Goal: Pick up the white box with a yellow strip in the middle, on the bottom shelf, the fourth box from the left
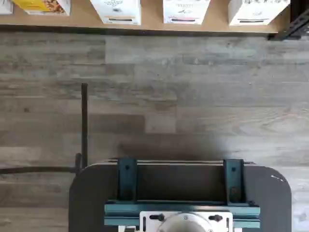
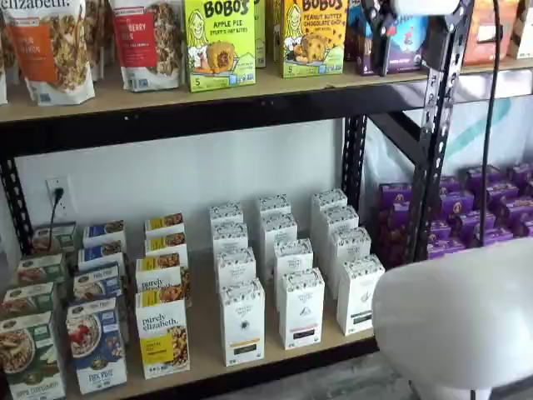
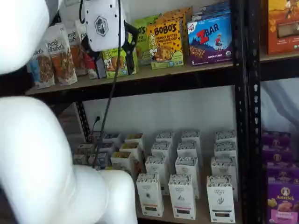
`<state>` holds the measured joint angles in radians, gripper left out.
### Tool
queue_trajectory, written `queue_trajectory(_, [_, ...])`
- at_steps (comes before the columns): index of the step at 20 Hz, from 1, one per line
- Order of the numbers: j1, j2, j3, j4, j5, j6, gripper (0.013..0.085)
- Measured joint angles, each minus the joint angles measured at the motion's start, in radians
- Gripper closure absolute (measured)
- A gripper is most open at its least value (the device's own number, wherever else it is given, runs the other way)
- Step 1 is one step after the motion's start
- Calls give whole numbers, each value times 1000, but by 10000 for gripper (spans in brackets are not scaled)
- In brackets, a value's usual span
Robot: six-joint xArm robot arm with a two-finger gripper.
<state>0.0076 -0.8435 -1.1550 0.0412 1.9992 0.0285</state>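
Gripper [image 3: 108, 49] hangs up in the upper left of a shelf view, fingers spread, nothing in them. The white box [image 2: 242, 322] sits lower centre, front row of the bottom shelf [image 2: 208, 354], well below it.

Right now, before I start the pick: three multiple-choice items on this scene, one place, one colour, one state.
1. The yellow-strip box stands where in its row on the bottom shelf? A front; B middle; C back.
2. The far-right boxes, past the upright, are: A red; B purple; C green.
3. The gripper is: A shut on a box; B open, empty; C out of view.
Key: 1 A, nothing stands in front of it. 2 B, their fronts are purple. 3 B, the fingers stand apart with nothing between.
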Motion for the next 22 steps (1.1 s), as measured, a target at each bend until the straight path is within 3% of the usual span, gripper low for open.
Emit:
queue_trajectory(1, [-50,7,-4,61,20,-20,130])
queue_trajectory(2, [-72,10,-5,92,30,-27,130])
queue_trajectory(3, [-70,8,-2,98,31,-24,130])
queue_trajectory(16, [-2,-12,53,103,-8,40,130])
queue_trajectory(22, [75,-11,97,65,-55,96,130])
